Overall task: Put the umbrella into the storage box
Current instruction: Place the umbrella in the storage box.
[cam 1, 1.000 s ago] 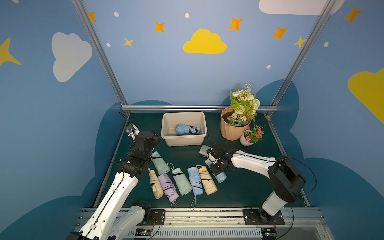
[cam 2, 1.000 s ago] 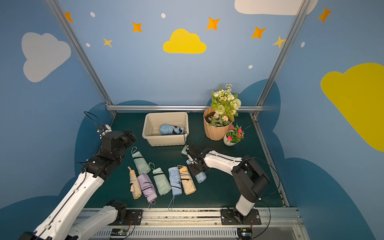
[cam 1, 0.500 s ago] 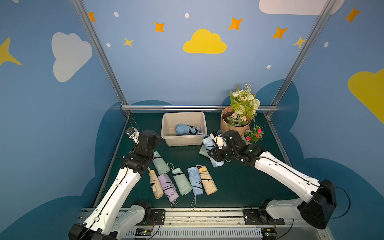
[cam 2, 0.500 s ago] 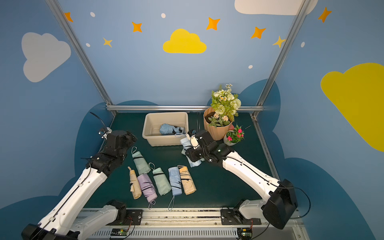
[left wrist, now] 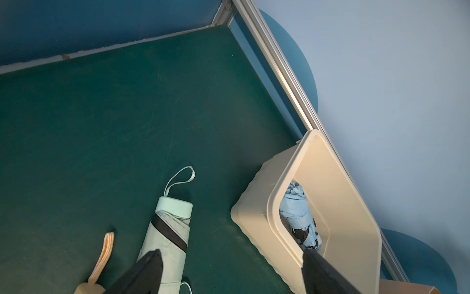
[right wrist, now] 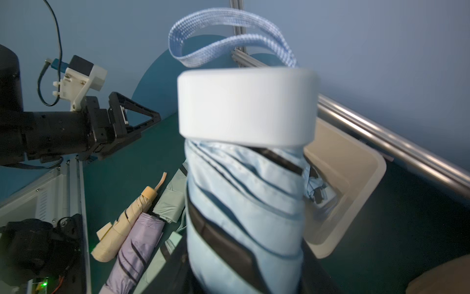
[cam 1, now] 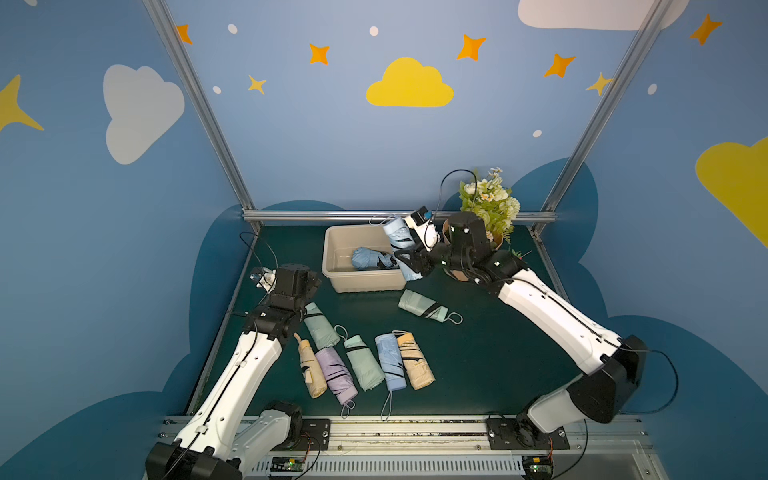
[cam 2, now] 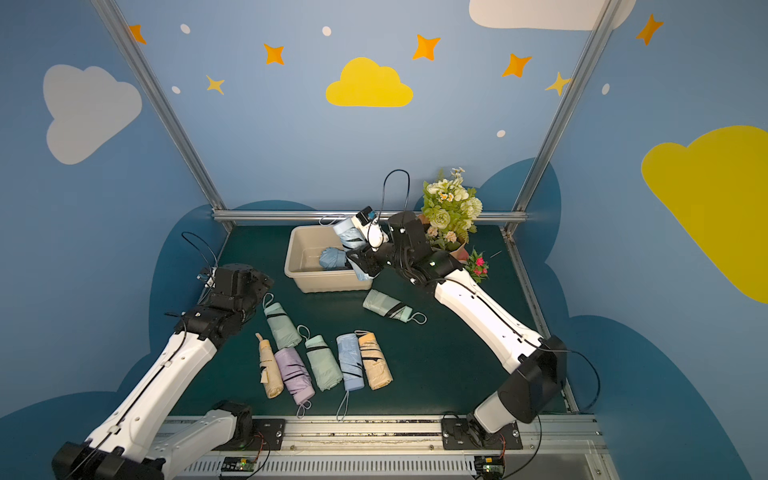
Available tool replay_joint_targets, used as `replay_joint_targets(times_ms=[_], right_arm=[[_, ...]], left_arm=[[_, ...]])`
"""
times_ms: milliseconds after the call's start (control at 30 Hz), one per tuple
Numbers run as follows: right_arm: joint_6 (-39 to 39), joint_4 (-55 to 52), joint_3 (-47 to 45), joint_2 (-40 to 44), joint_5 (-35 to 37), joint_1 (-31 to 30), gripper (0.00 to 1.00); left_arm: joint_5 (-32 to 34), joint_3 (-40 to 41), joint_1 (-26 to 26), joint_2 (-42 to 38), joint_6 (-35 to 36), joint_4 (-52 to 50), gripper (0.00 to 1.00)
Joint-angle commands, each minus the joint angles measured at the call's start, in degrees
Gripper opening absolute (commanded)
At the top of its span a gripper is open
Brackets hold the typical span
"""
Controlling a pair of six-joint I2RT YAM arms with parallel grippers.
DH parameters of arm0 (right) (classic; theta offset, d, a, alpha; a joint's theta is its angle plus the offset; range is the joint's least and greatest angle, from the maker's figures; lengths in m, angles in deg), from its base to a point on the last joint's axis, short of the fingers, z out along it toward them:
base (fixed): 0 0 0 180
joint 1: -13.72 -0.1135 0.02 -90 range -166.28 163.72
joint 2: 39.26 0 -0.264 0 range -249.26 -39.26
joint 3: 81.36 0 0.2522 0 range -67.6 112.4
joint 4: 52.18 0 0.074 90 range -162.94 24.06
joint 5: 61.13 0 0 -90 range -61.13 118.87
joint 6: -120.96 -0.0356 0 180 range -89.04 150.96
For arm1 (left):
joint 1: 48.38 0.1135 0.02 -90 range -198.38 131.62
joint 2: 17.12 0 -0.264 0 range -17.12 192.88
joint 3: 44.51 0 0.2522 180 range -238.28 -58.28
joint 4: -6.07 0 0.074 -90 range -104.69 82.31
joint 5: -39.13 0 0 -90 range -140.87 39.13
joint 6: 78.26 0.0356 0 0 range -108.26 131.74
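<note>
While one crumpled blue umbrella [cam 1: 365,257] already sits in the cream plastic storage box [cam 1: 361,286], upper middle of frame, we've got the right claw [cam 1: 409,261] clamped on a pale blue umbrella [cam 1: 398,235], tilted over its right rim. Soft pleated fabric, hard cap [right wrist: 248,107], woven strap [right wrist: 229,28]. Left claw [left wrist: 230,257] gapes empty; seven spare umbrellas [cam 1: 363,361] wait on the tabletop [cam 1: 498,340].

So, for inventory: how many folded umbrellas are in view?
9. One blue folded umbrella lies in the cream plastic storage box; a pale blue one is in the right hand; a mint one lies alone; six more cluster in front; others may be hidden.
</note>
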Motion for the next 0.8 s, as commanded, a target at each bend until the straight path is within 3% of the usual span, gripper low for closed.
replay_joint_targets(times_ms=[0, 333, 600, 767], right_arm=[[15.4, -6.7, 10.1, -5.0, -1.6, 0.5, 0.34], [31.6, -19.9, 38.9, -26.4, -1.7, -0.4, 0.33], [40.2, -20.5, 44.4, -36.6, 0.7, -0.8, 0.32], [42.2, -19.2, 48.5, -43.3, 0.8, -0.9, 0.32]], left_arm=[[-3.2, 1.1, 0.7, -1.9, -1.5, -0.8, 0.91], [-4.5, 4.0, 4.4, -10.2, 5.8, -2.2, 0.91], [-7.8, -0.6, 6.6, -14.8, 12.7, -12.8, 0.91], [-13.4, -2.2, 6.6, -17.9, 10.9, -22.1, 0.90]])
